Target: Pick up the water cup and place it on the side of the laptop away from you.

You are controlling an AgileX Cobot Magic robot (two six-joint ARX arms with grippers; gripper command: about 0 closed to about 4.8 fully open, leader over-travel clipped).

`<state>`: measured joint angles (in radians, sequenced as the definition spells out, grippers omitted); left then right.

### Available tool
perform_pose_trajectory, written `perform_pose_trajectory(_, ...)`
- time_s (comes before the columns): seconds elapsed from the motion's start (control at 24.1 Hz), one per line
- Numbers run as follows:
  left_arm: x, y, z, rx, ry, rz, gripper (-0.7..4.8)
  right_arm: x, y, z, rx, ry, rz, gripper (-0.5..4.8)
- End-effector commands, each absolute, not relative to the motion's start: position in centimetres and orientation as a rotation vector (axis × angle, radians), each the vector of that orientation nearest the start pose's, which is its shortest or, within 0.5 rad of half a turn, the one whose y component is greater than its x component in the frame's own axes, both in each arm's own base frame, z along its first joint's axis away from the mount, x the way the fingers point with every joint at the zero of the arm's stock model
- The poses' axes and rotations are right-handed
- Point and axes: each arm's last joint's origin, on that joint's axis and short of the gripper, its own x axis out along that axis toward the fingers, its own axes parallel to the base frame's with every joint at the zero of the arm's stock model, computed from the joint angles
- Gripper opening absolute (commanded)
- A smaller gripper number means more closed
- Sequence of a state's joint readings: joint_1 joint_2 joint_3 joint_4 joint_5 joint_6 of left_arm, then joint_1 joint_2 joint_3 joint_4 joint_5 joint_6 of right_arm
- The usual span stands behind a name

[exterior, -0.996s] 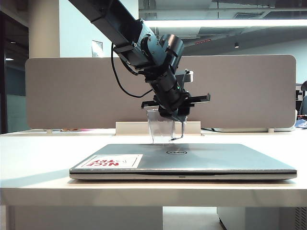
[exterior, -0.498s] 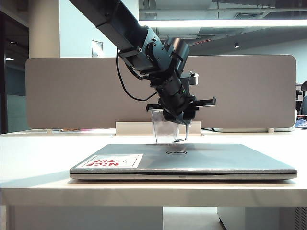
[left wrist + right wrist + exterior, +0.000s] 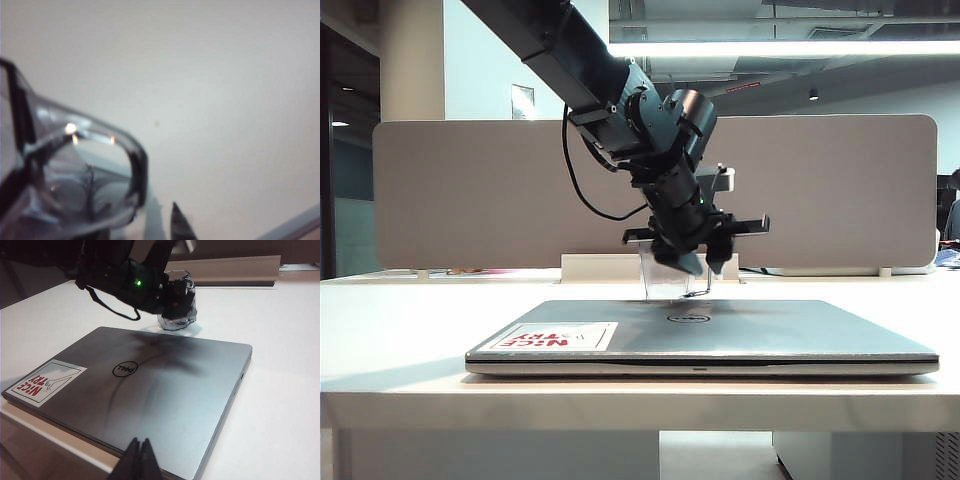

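My left gripper (image 3: 698, 262) has sunk behind the laptop (image 3: 720, 335) and its fingers have just spread off the water cup (image 3: 665, 280), which now stands on the table (image 3: 400, 320) just beyond the laptop's far edge, seemingly placed. The cup looks empty. My right gripper (image 3: 139, 460), fingers pressed together, hangs near the laptop's front edge.

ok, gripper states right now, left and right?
Left gripper: jaws parted around the small transparent faceted water cup behind the silver laptop; grip cannot be told.
Right gripper: shut, empty.
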<state>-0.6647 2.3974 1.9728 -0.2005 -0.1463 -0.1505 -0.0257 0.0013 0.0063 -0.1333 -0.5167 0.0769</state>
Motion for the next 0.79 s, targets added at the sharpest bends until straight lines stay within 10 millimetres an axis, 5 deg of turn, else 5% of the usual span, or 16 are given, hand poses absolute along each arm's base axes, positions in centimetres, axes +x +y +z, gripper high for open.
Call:
perform_pose_trajectory(0.04, 42.3, -32.8, 18.5, 0.126, 0.659, -0.452, 1.36, 9.4, 1.2, 15.2, 0.106, 0.138, 0.487, -0.01)
perform_pose_trajectory(0.21, 41.9, -32.6, 18.7, 0.143, 0.705, -0.456, 1.36, 9.4, 1.2, 15.2, 0.106, 0.138, 0.487, -0.01)
perform_pose_trajectory(0.54, 39.2, -30.6, 22.3, 0.241, 0.89, -0.489, 1.33, 9.4, 1.2, 15.2, 0.105, 0.137, 0.483, -0.01)
perform_pose_trajectory(0.79, 37.1, -28.9, 26.4, 0.323, 0.919, -0.508, 0.2, 9.4, 1.0, 15.2, 0.069, 0.125, 0.428, -0.01)
